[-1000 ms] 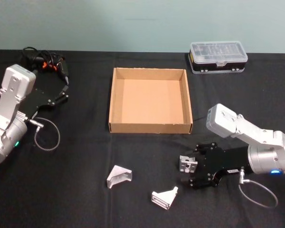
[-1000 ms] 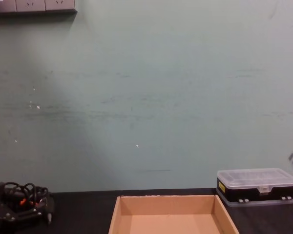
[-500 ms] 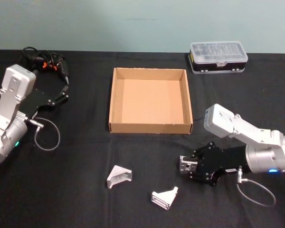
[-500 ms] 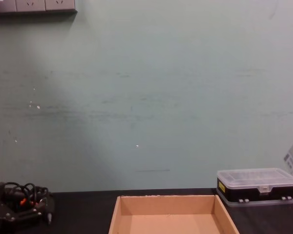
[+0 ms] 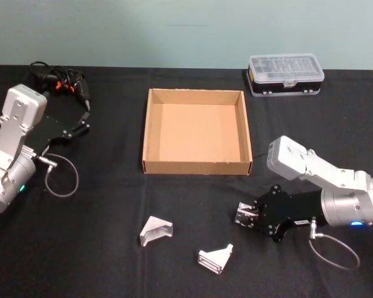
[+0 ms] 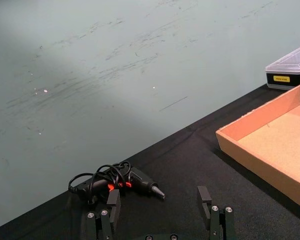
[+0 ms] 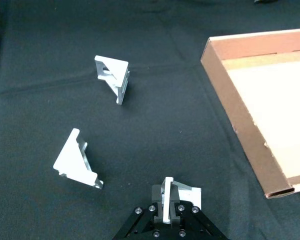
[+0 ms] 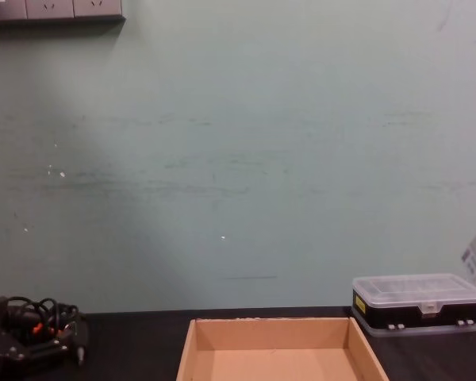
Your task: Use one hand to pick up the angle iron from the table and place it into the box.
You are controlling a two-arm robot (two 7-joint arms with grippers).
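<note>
Fingers (image 7: 156, 195) of your right gripper (image 5: 248, 217) pinch one angle iron (image 7: 185, 192), low at the table (image 5: 112, 205), near the single box (image 5: 196, 166) but outside it. Two more lie loose to its left: second angle iron (image 5: 156, 230), third angle iron (image 5: 215, 257). Left gripper (image 5: 82, 119) parked far left, fingers spread.

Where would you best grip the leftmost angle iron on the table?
Likely from above, across the narrow width of the leftmost angle iron: its two flat side faces look parallel. The right gripper is shut on another angle iron; the left gripper rests open far off.
</note>
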